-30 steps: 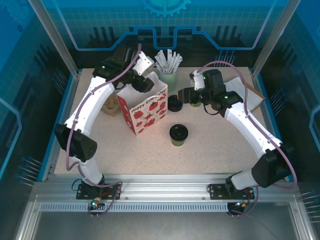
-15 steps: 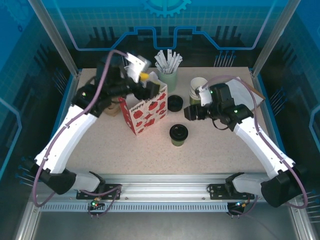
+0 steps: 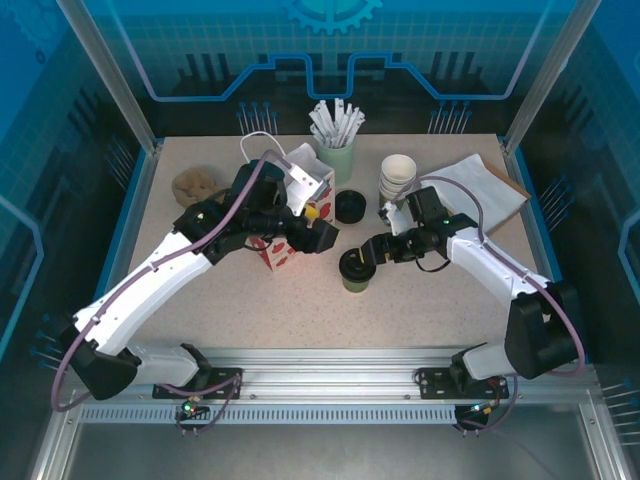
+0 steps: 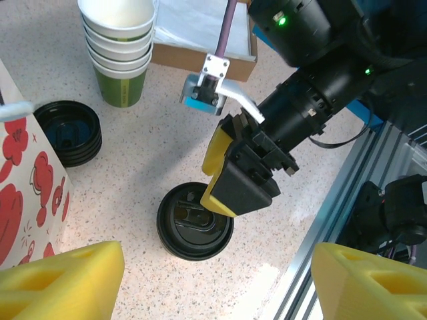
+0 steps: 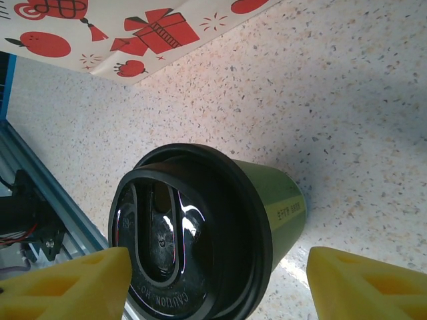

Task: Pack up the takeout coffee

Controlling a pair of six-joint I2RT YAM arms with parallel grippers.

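Top external view, nearest first: the small olive-green paper cup with its round black plastic lid [image 3: 355, 270] stands upright on the speckled table [image 3: 430, 310], in the same spot as a second ago. What has changed is around it. The right gripper [image 3: 368, 254], which was back by the stack of lidless green-and-white cups [image 3: 397, 178], has swung forward and down to the cup's right side. In the right wrist view its yellow pads [image 5: 67, 287] are spread either side of the lidded cup [image 5: 200, 247], unclenched and, as far as I can tell, not yet pressing on it.

The left gripper [image 3: 318, 238] has come away from the top of the white paper bag printed with red apples and gifts [image 3: 312, 182] and now hangs just in front of it, left of the cup. Its pads [image 4: 60, 280] are wide apart with nothing between them. Its camera looks down on the black lid [image 4: 195, 221] and the right gripper [image 4: 230, 183] just above it.

Further back are the loose stack of black lids [image 3: 349, 206], then the pale green holder of white stirrers [image 3: 338, 140], and a white sheet on a brown tray [image 3: 480, 185] at far right.

My reading is that the lid is seated and the bag is standing, so lifting the cup into the bag comes next. The right jaws need to close squarely on the cup wall below the lid. With the left arm so close to both, a collision looks possible.
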